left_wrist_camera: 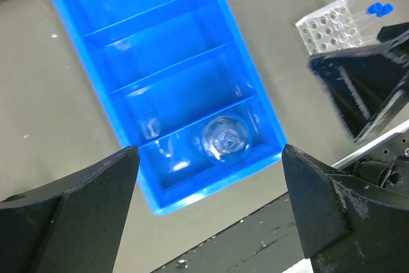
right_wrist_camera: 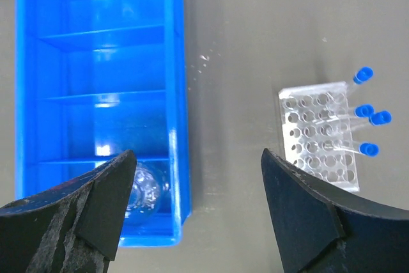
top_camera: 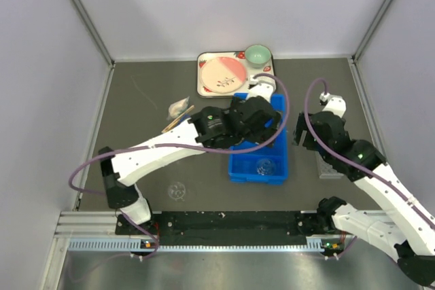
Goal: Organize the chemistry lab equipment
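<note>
Grey tabletop (top_camera: 149, 86) ringed by pale walls fills the overhead view, with both arms reaching in from the near edge.

At the centre sits a blue divided bin (right_wrist_camera: 181, 94) with four compartments. One small glass beaker (left_wrist_camera: 225, 135) lies in the compartment nearest you; the other three look bare.

Your left gripper (left_wrist_camera: 209, 158) hovers above the bin, fingers spread wide with nothing between them. Your right gripper (right_wrist_camera: 197, 158) hangs over the gap between the bin and the clear tube rack (right_wrist_camera: 317, 137), also spread wide and carrying nothing.

The rack stands just right of the bin. Four blue-capped tubes (right_wrist_camera: 364, 113) show at it, apparently slotted in.

Judging by this, the job is at an early stage. A clear dish (top_camera: 178, 190) rests on the table near the left arm's base, outside the bin. A thin wooden stick (top_camera: 178, 119) and a small clear glass piece (top_camera: 179, 106) lie together to the left of the bin. No blue ring can be made out.

A strawberry-print tray (top_camera: 202, 73) sits at the far side.
</note>
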